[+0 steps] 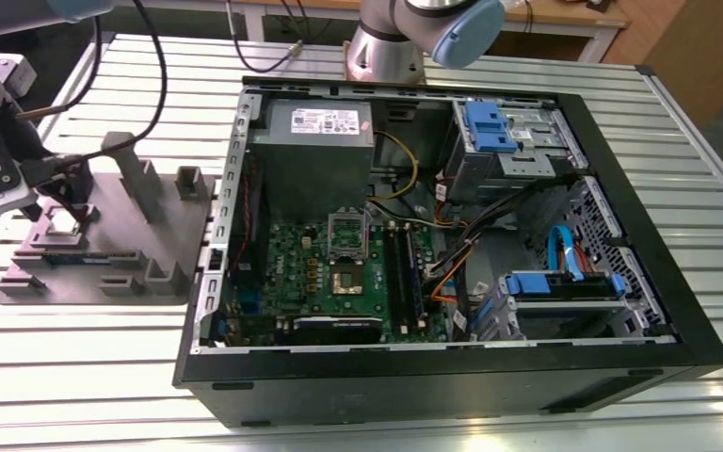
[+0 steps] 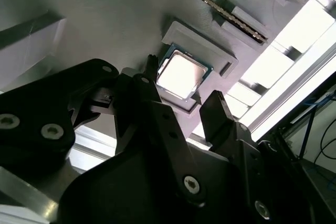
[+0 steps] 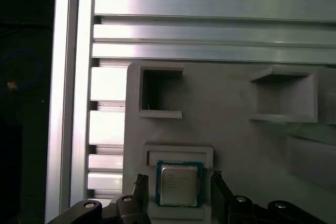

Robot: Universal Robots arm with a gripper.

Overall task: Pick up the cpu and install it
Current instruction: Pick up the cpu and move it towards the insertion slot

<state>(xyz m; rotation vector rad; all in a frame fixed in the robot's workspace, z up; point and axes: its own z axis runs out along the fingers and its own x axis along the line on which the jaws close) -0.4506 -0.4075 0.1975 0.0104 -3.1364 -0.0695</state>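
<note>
Cpu (image 3: 179, 184) sits flat in a shallow square pocket (image 3: 179, 153) of the grey tray (image 3: 236, 129), metal top facing up, w/ a thin dark border showing round it. It's near enough square, so no real long axis to call; its edges run parallel to the pocket walls & to the tray's nearest edge. Gripper (image 3: 178, 178) is right over it & open: in both wrist views the two black fingers (image 3: 140, 187) stand one each side of the cpu, alongside two opposite edges, w/ a slim gap on each side, so they're not touching it. Cpu is thus between the fingertips, approx centred. In the second wrist view its top glares white, & a long thin card (image 2: 231, 17) sits in a tray slot near the pocket. Elsewhere on the tray are more box-shaped pockets & upright blocks, further from the cpu. In the exterior view the gripper hangs low over the part of the tray toward the exterior view's left, with the pocket still mostly in view. The tray rests on a slatted metal table (image 1: 86, 377). Just beside the tray, on the exterior view's right of it, lies an open computer case (image 1: 462, 377). Inside it is a green board (image 1: 312, 282) w/ a metal-framed socket (image 1: 346, 280), well apart from the tray & the cpu.
</note>
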